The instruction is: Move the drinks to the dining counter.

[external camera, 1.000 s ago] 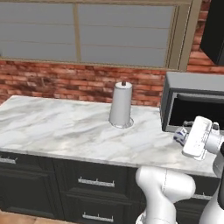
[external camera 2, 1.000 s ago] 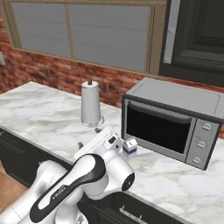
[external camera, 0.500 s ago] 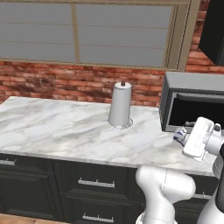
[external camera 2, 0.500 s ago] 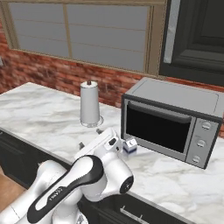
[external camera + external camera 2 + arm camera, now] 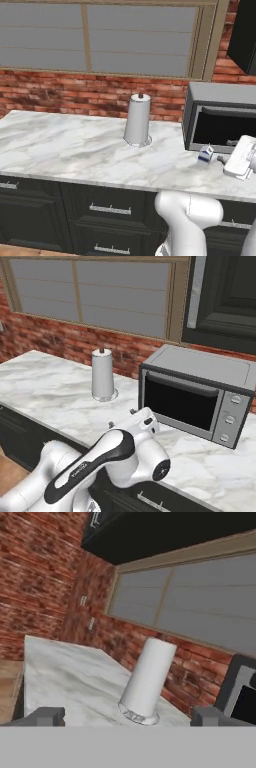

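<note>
Marble bench (image 5: 60, 150) by brick wall: arm nudged sideways, scene otherwise static.
Tool (image 5: 128, 717) released, empty, facing tall white paper towel roll (image 5: 147, 681); small blue-white carton (image 5: 204, 154) by toaster oven (image 5: 200, 393) unpicked.

The arm's hand (image 5: 141, 423) crept a little toward 3 o'clock in the right base view. It came to cover the small blue carton (image 5: 204, 154) there.

A paper towel roll (image 5: 137, 120) stands upright on the marble counter (image 5: 60, 147), well left of what looks like a small carton (image 5: 204, 154).
</note>
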Motion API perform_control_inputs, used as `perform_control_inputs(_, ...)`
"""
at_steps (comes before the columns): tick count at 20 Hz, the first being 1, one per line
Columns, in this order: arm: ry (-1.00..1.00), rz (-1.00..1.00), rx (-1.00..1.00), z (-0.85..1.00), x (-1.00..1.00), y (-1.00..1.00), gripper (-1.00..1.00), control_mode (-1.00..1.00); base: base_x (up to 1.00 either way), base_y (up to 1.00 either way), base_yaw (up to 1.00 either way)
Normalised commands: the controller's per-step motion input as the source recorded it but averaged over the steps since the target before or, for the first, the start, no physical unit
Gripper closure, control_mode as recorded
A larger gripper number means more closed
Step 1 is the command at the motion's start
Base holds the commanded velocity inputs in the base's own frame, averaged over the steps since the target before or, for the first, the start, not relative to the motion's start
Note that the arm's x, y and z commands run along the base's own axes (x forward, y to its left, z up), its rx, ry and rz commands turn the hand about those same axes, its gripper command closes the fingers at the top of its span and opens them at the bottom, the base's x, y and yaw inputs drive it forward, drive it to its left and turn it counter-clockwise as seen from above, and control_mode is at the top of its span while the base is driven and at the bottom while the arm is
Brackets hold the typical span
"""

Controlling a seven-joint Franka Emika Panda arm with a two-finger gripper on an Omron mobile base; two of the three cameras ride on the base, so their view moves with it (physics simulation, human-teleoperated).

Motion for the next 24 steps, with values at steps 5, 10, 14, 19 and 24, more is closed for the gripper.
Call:
perform_control_inputs(5, 0.18, 0.0, 0.0, -0.25, 0.23, -0.74, -1.0, -1.0, 0.0, 0.0, 0.0)
perform_control_inputs(10, 0.14, -0.01, 0.05, -0.39, 0.41, -0.44, -1.0, -1.0, 0.0, 0.0, 0.0)
perform_control_inputs(14, 0.16, 0.0, 0.09, -0.41, 0.5, -0.19, -1.0, -1.0, 0.0, 0.0, 0.0)
perform_control_inputs(19, 0.13, 0.0, 0.09, -0.37, 0.48, -0.02, -1.0, -1.0, 0.0, 0.0, 0.0)
perform_control_inputs(24, 0.07, 0.0, 0.0, -0.38, 0.25, 0.12, -1.0, -1.0, 0.0, 0.0, 0.0)
